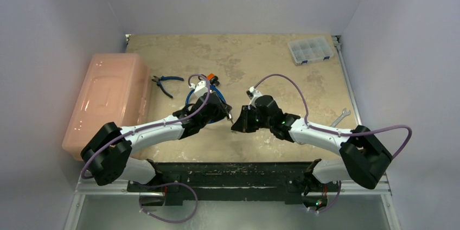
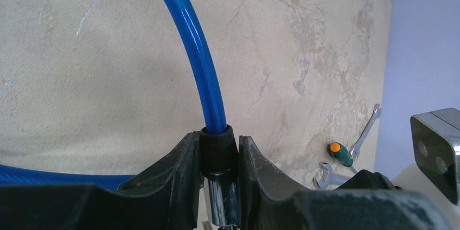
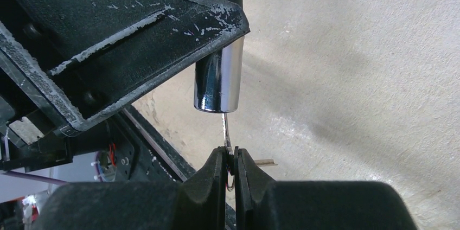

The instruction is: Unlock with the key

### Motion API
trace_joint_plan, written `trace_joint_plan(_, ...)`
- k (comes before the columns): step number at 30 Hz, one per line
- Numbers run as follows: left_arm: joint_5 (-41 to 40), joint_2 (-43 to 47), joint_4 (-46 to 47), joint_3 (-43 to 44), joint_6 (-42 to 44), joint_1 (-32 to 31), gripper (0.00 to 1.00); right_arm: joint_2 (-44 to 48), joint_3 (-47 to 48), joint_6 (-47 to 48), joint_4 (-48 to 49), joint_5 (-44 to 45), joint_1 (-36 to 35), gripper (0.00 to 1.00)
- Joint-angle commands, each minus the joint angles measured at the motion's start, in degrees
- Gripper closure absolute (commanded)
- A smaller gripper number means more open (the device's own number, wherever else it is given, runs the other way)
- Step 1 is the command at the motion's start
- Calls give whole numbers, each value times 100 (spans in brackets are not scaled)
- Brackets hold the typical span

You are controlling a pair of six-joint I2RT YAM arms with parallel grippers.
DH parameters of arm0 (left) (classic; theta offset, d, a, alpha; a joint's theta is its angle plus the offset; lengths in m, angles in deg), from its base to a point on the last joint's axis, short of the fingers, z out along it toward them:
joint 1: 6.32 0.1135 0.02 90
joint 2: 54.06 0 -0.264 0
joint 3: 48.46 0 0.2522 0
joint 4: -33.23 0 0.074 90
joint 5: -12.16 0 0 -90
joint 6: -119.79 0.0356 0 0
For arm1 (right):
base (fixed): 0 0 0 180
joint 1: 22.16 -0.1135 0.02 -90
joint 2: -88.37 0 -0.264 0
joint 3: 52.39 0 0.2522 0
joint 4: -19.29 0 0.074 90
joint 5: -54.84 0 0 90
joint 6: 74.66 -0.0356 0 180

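Observation:
A blue cable lock (image 2: 196,45) has a black collar and a chrome cylinder (image 3: 218,81) at its end. My left gripper (image 2: 219,159) is shut on that collar and holds the lock above the table, near the table's middle in the top view (image 1: 225,112). My right gripper (image 3: 230,159) is shut on the head of a small silver key (image 3: 226,132). The key's blade reaches up into the bottom face of the chrome cylinder. In the top view my right gripper (image 1: 236,124) sits just right of the left one.
A pink plastic box (image 1: 108,100) stands at the left. Blue-handled pliers (image 1: 165,82) lie beside it. A clear parts organiser (image 1: 310,50) sits at the back right. A wrench (image 1: 340,117) lies at the right edge; a green screwdriver (image 2: 340,154) and spanners show in the left wrist view.

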Motion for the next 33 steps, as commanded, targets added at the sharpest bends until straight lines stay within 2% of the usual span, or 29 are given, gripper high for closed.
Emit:
trace_joint_plan(1, 1, 85, 292, -20, -14, 9, 100, 191, 296, 154, 185, -187, 37, 100)
trace_joint_plan(17, 19, 180, 272, -82, -31, 6, 100, 48, 406, 75, 254, -24, 47, 100)
trace_joint_plan(33, 74, 146, 350, -115, -49, 7, 100, -152, 718, 175, 189, -225, 45, 100)
